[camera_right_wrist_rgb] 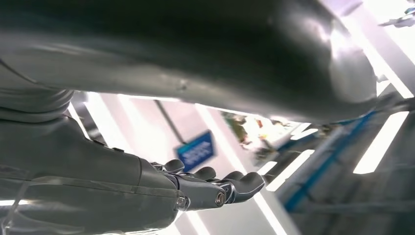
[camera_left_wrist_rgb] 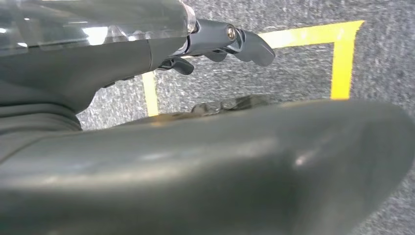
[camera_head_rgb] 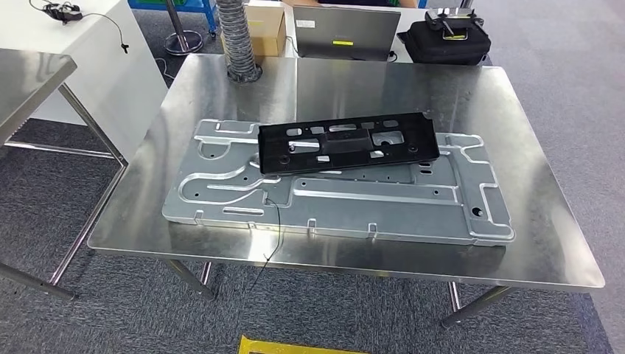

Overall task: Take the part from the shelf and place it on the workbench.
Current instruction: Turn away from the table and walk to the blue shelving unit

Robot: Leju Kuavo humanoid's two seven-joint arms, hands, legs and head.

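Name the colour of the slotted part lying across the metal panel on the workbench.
Black part, on the silver panel; clearest in the head view.

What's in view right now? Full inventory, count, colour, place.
workbench: 1, bare steel, centre of the head view
metal panel: 1, silver, flat on the workbench
black part: 1, black, lying on the metal panel
thin cable: 1, dark, running off the workbench's near edge
laptop: 1, grey, beyond the far edge
black bag: 1, right of the laptop
cardboard box: 1, brown, left of the laptop
ribbed hose: 1, grey, at the far edge
floor tape: yellow, on grey carpet
left hand: holds nothing, above the floor
right hand: holds nothing, palm toward ceiling lights
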